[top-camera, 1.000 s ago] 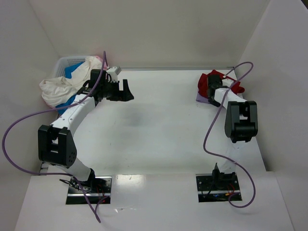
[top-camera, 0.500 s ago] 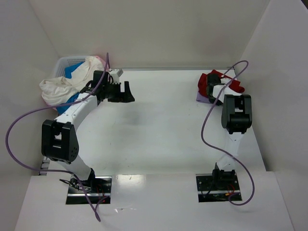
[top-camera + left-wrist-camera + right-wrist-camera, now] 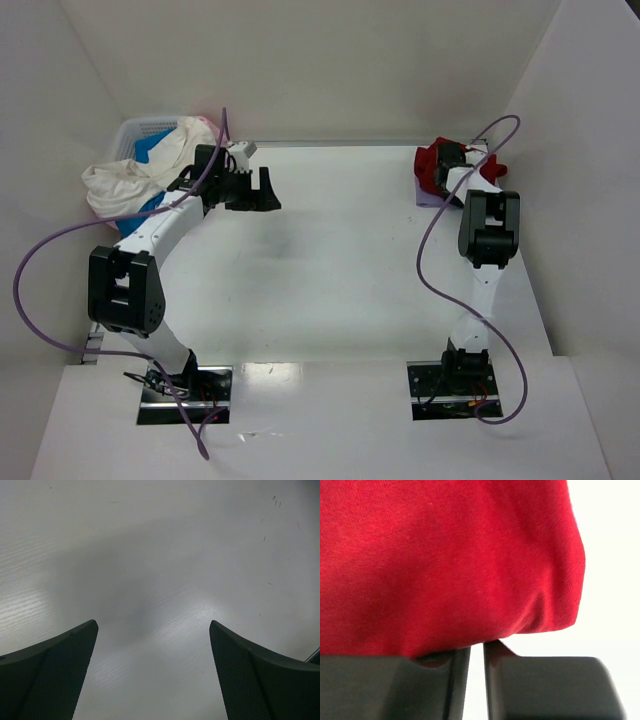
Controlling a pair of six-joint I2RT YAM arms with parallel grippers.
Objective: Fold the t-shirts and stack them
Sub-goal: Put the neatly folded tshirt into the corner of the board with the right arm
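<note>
— Dark red t-shirt [image 3: 445,555]?
— On the lavender t-shirt [image 3: 428,199]; right gripper [image 3: 477,647] pinches its edge. Square the edges before letting go.
— Left gripper [image 3: 152,630]?
— Spread wide, well apart from the lavender one.

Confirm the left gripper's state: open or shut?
Open. In the left wrist view the left gripper has its fingers set wide apart, and only the table shows between them.
</note>
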